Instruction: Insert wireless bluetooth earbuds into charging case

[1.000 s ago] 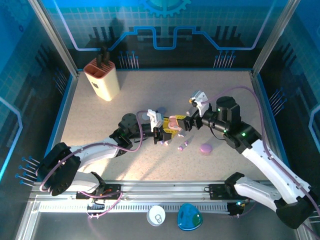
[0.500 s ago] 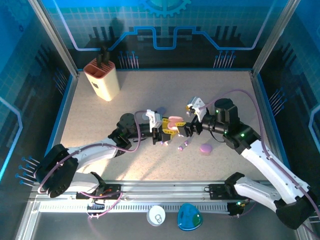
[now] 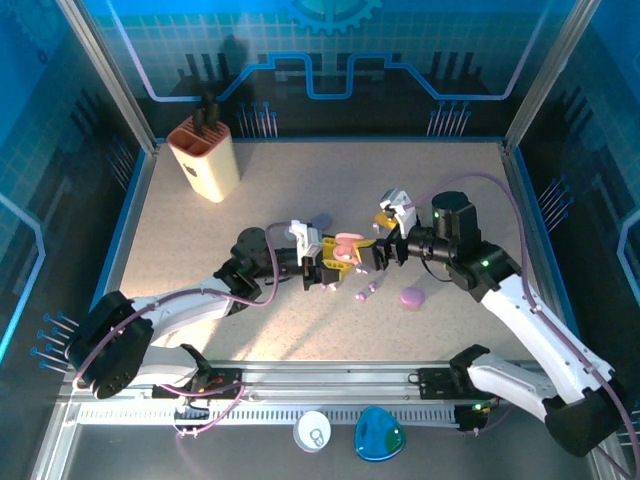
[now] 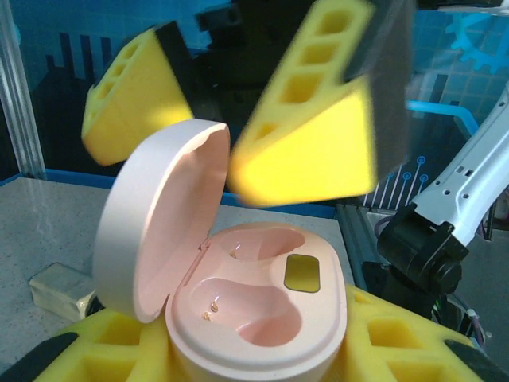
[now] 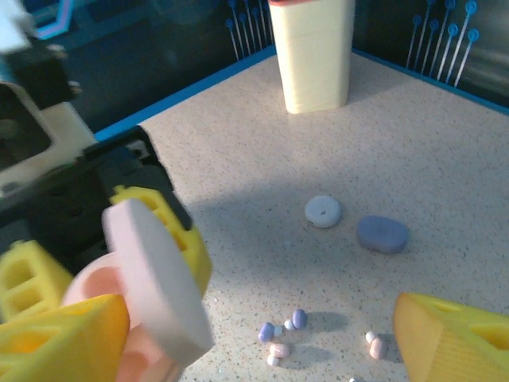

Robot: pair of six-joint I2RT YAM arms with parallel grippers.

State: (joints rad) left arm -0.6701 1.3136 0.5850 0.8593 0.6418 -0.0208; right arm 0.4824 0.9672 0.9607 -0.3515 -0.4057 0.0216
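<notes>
My left gripper (image 3: 333,263) is shut on an open pink charging case (image 4: 262,306), clamped between its yellow foam fingers (image 4: 394,342). The lid (image 4: 159,215) stands up on the left, and both wells are empty. My right gripper (image 3: 384,254) is open. One of its yellow fingers (image 4: 306,135) hangs over the case and the other is behind the lid. In the right wrist view the lid (image 5: 151,278) sits by my right gripper's (image 5: 254,342) left finger. Small lavender and pink earbuds (image 5: 282,326) lie loose on the table (image 3: 367,291).
A lavender case (image 3: 411,297) lies right of the earbuds. A bluish case (image 5: 382,234) and a white disc (image 5: 323,211) lie farther back. A cream holder (image 3: 205,158) stands at the back left. A white (image 3: 313,432) and a blue (image 3: 379,435) object sit past the near rail.
My right gripper has dipped a little toward the pink case and turned slightly at the wrist. The left gripper has kept hold of the case, almost still.
</notes>
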